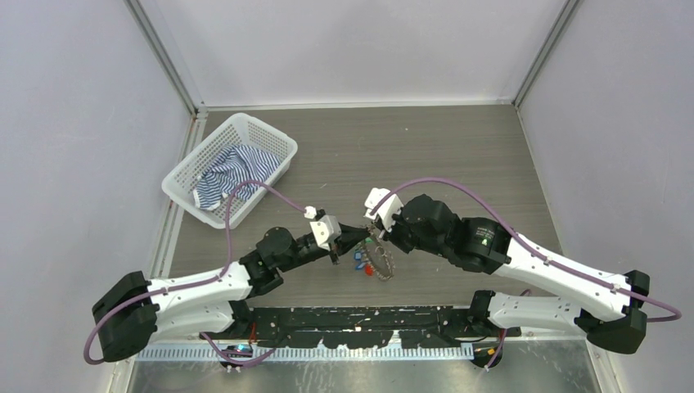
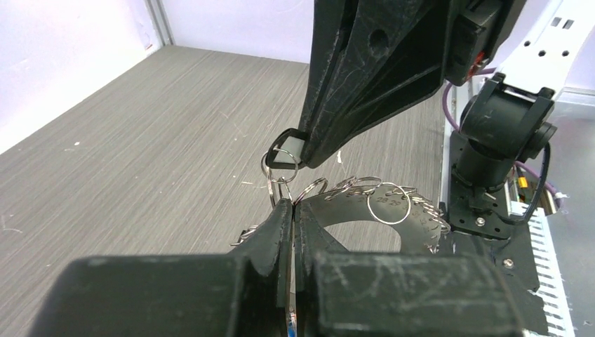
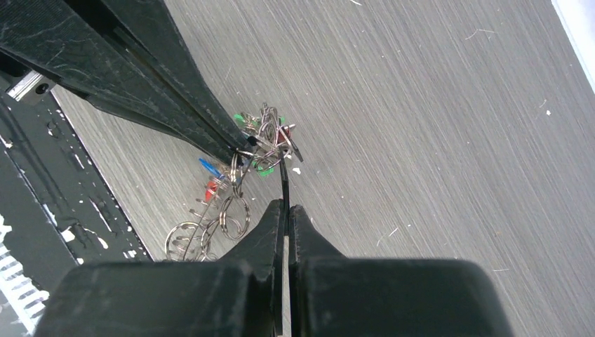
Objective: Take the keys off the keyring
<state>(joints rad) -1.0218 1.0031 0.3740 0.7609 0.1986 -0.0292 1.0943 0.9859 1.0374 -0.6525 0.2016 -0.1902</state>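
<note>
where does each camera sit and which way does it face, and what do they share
top external: fixed above and behind the bases, looking down on the table; shows left arm, right arm, left hand and right hand meeting at the keyring.
left wrist: on the left arm, looking along its shut fingers across the table; right hand shows at top.
right wrist: on the right arm, looking down past its shut fingers at the keys; left hand shows top left.
shared: all show both hands and the keyring.
</note>
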